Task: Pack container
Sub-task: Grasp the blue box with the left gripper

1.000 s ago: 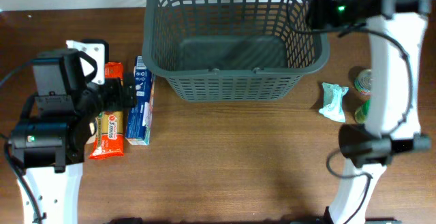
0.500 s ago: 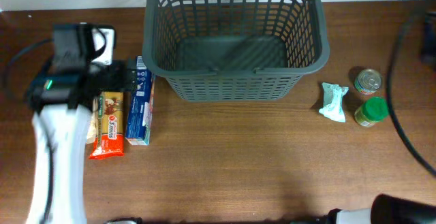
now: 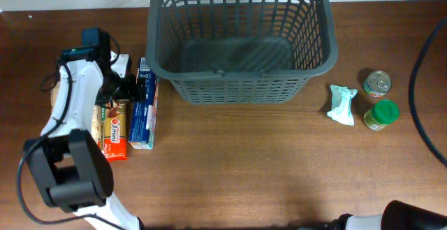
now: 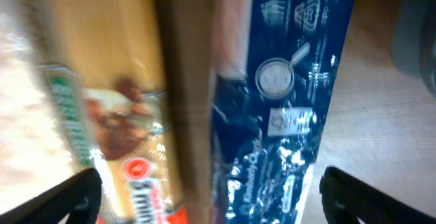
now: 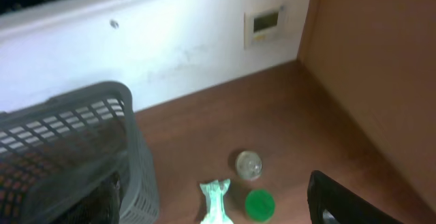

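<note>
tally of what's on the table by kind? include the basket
Basket: 1
Flat packs: 3 (blue pack, orange pack, pale beige pack)
Pale green pouch: 1
Tin can: 1
Green-lidded jar: 1
Total: 7; the basket holds nothing. Anything under the left arm can't be counted.

Basket (image 5: 65, 125) L; can (image 5: 248, 164), grn jar (image 5: 259, 202) R.

We see the whole worktop (image 3: 244, 160) straight down from overhead. The left wrist camera sits very near the blue packet (image 4: 286, 101), blurred. The right wrist one looks down from high, sharing the container (image 5: 61, 149) corner and the can (image 5: 248, 164) with overhead.
</note>
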